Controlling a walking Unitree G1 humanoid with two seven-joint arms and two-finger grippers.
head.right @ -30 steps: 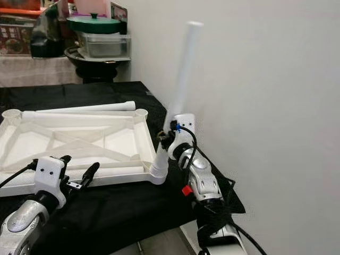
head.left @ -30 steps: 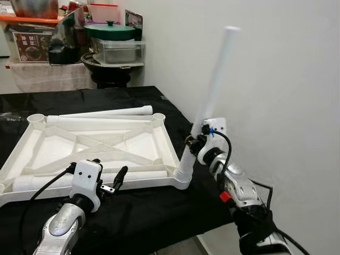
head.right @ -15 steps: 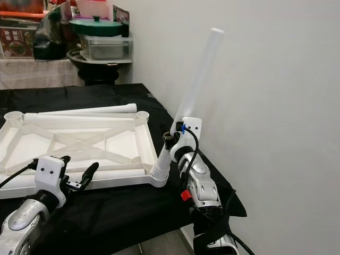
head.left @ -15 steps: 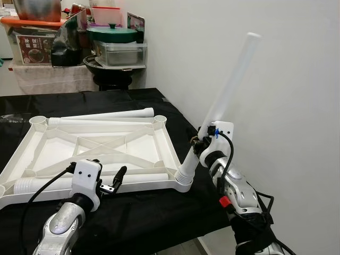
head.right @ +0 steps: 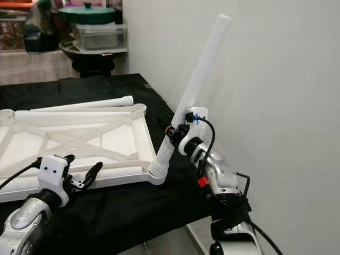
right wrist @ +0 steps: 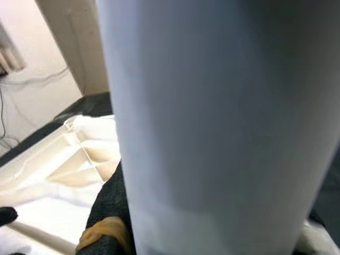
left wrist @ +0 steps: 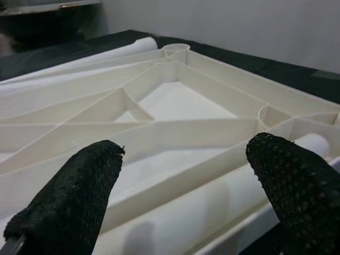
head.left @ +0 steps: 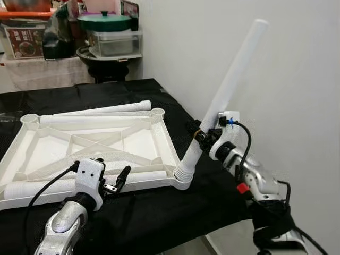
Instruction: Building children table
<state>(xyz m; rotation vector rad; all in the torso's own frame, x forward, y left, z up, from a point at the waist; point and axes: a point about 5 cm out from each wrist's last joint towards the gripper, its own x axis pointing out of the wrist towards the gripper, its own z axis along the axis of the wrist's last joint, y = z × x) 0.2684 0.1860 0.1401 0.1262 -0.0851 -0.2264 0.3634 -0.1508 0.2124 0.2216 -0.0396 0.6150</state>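
Compared with one second ago, the white leg (head.left: 228, 90) held by the right gripper (head.left: 203, 137) is tilted further toward the robot's right, away from the tabletop, and the whole scene is seen from a slightly shifted camera position. The left gripper (head.left: 118, 180) is unchanged in place and spread.

On the left, the left gripper is held low at the near edge of the inverted white tabletop (head.left: 95, 149), its jaws released and spread with nothing between them; in the left wrist view its two black fingers (left wrist: 69, 196) are seen well apart, with the ribbed underside of the tabletop beyond them. A loose leg (head.left: 79, 179) is lying inside the near rim of the tabletop, and another leg (head.left: 106, 109) is lying just beyond the far rim.

On the right, the leg's ribbed lower end is set at the near right corner socket (head.left: 183, 178), and the jaws of the right gripper are clenched around the leg a little above that end.

The tabletop is resting on a table (head.left: 143, 212) covered in black cloth. A white wall (head.left: 297, 79) is on the right. Behind the table, a shelf (head.left: 32, 24) with boxes, a green-lidded pot (head.left: 104, 21) and a metal tray (head.left: 114, 42) are visible.
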